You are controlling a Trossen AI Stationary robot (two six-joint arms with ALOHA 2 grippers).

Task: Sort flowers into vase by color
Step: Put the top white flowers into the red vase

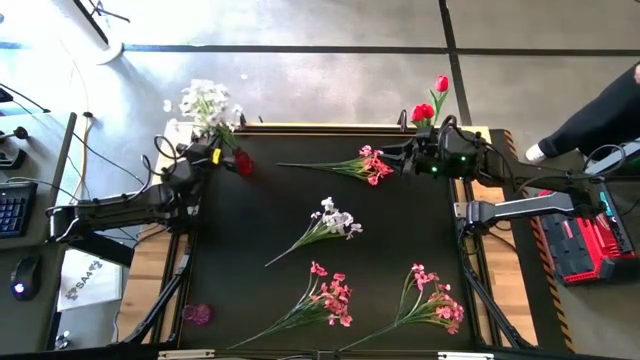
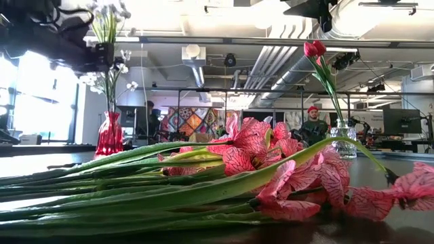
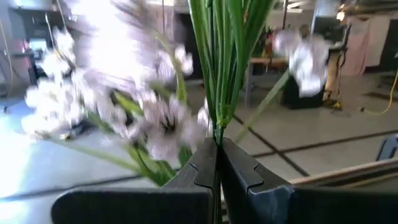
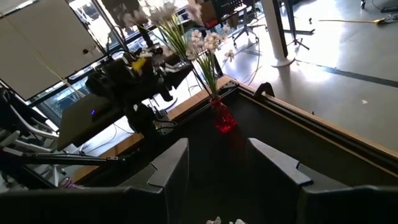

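Pinching white flowers [image 3: 155, 106] above red vase [image 1: 242, 163], left gripper [image 3: 216, 163] jaws closed.

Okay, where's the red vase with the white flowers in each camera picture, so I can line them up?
High view: red vase at the table's far left corner, beside the left pincer.
Low view: far left, white flowers rising from it.
Left wrist view: vase not in it; only the gripped stems and white flowers.
Right wrist view: centre, across the table.
Shared landmark: the white flowers.
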